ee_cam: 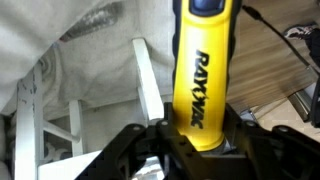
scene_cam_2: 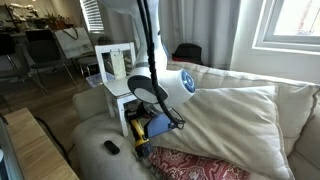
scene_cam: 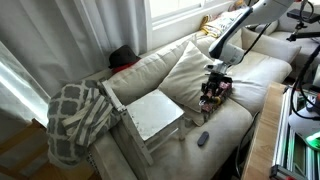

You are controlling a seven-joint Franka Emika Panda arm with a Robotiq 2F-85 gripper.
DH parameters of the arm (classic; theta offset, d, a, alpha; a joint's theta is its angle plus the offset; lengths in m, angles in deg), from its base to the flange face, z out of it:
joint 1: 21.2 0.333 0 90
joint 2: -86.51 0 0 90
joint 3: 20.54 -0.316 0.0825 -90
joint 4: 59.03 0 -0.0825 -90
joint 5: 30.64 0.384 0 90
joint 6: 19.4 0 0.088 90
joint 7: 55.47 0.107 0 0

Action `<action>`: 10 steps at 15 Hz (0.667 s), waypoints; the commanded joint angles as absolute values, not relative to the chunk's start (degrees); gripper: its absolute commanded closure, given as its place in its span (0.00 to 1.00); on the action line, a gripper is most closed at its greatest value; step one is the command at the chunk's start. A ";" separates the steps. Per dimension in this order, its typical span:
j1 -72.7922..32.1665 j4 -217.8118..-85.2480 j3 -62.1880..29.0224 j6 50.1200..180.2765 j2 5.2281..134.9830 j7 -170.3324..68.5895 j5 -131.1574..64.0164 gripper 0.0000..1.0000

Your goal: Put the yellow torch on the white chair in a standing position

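Yellow torch [ee_cam: 200,80], lettered RAYOVAC only in the wrist view, sits pinched in the gripper [ee_cam: 195,140], beside the rails of the white chair [ee_cam: 145,85]. In an exterior view it hangs above the cream sofa [scene_cam: 170,65], where a small dark gadget [scene_cam: 203,139] lies near the chair.

- Cream sofa [scene_cam: 255,75] with large pale cushions [scene_cam: 185,65]
- Grey-and-white patterned throw [scene_cam: 75,115] heaped at one end of the sofa
- Daylit window [scene_cam: 185,10] behind the sofa, pale curtains [scene_cam: 60,45] beside it
- Dark chairs [scene_cam_2: 40,50] in the room behind
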State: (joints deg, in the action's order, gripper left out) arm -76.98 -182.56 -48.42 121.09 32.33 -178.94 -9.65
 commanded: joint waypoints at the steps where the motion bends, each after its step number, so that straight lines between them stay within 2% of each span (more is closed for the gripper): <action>1: -82.34 -185.02 -55.80 119.78 34.42 -187.22 -0.02 0.76; 7: -90.40 -189.96 -68.12 118.73 38.52 -202.82 19.30 0.76; 10: -91.72 -192.06 -70.95 115.10 41.66 -212.49 30.21 0.76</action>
